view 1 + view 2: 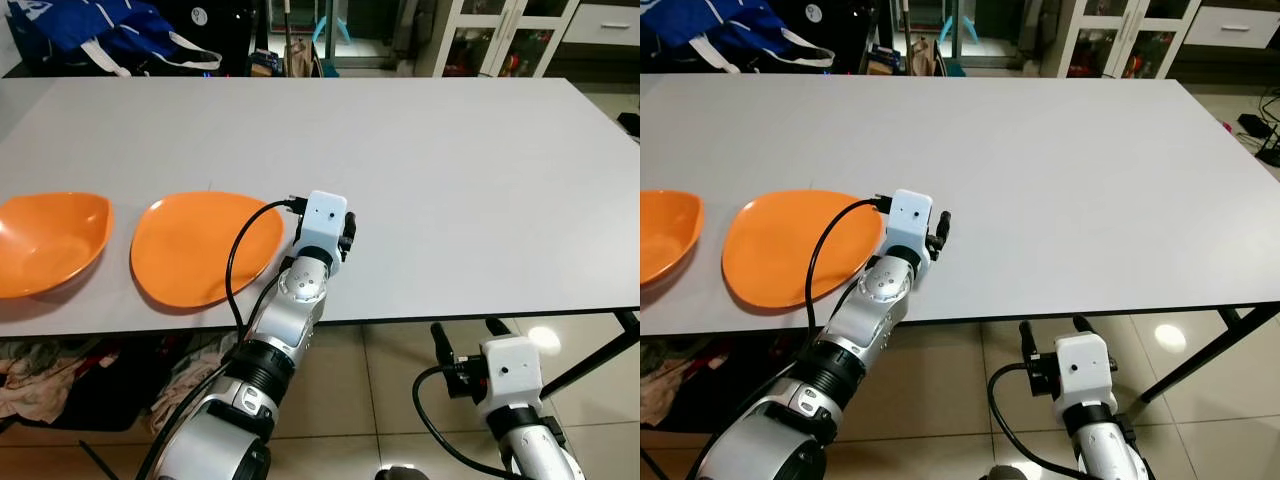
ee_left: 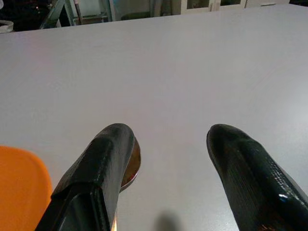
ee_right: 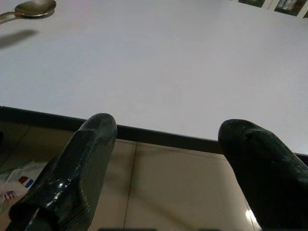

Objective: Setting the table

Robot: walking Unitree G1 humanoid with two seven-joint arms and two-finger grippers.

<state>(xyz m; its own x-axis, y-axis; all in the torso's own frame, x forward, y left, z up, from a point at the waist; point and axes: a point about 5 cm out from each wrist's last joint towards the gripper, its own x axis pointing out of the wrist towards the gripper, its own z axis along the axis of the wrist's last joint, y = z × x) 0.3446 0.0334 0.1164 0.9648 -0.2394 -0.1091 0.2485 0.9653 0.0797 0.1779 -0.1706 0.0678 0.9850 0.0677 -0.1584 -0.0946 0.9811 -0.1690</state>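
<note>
Placing a spoon (image 3: 34, 7) beside the plate (image 1: 205, 247) on the surface (image 1: 450, 180); left end effector (image 2: 171, 163) open, empty; right end effector (image 3: 166, 163) open, idle below.

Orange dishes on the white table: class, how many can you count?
2. A shallow orange plastic plate lies near the table's front edge, beside the left end effector. A deeper orange plastic bowl sits apart on its left, partly cut off.

Silver arms, white wrist boxes, black cables, black fingers (image 2: 103, 163).
</note>
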